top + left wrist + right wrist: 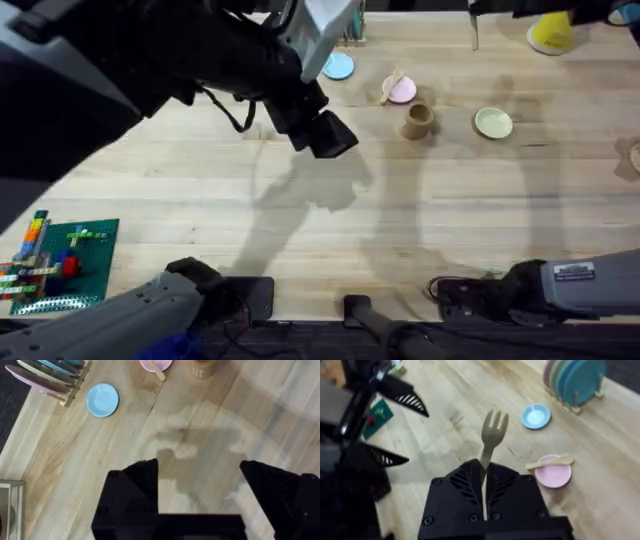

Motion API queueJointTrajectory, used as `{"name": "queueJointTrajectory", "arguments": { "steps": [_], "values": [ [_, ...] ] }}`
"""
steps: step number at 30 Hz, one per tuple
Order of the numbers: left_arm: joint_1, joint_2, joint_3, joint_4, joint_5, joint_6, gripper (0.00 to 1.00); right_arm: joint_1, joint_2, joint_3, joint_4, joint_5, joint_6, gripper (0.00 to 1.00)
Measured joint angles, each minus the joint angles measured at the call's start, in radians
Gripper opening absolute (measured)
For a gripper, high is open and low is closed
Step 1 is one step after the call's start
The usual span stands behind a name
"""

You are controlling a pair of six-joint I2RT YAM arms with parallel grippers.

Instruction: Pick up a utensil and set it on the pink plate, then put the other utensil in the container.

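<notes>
The spoon (391, 86) lies across the pink plate (402, 92) at the back of the table, also seen as spoon (550, 462) on plate (554, 475). Just in front of the plate stands the tan container (418, 120). My right gripper (484, 477) is shut on the handle of the wooden fork (492, 435), prongs pointing away from it. In the overhead view the fork (475, 38) hangs at the far right, behind the container. My left gripper (200, 485) is open with nothing in it, raised above the table left of the plate (156, 365).
A light-blue plate (338, 67) lies left of the pink one and a yellow-green plate (493, 123) sits right of the container. A rack of plates (50, 375) stands at the back. A green brick board (60, 262) is at the near left. A yellow object (550, 35) is far right.
</notes>
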Motion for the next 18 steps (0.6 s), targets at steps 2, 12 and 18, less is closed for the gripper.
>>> {"name": "queueJointTrajectory", "arguments": {
  "steps": [2,12,18],
  "values": [
    [0.000,0.000,0.000,0.000,0.000,0.000,0.995,0.000,0.000,0.000,-0.015,-0.010,-0.077,0.032],
    [0.000,0.000,0.000,0.000,0.000,0.000,0.995,-0.001,0.000,0.000,-0.029,-0.094,-0.379,0.032],
    [0.000,0.000,0.000,0.000,0.000,0.000,0.996,-0.006,0.012,0.001,-0.031,-0.110,-0.610,0.032]
  ]
}}
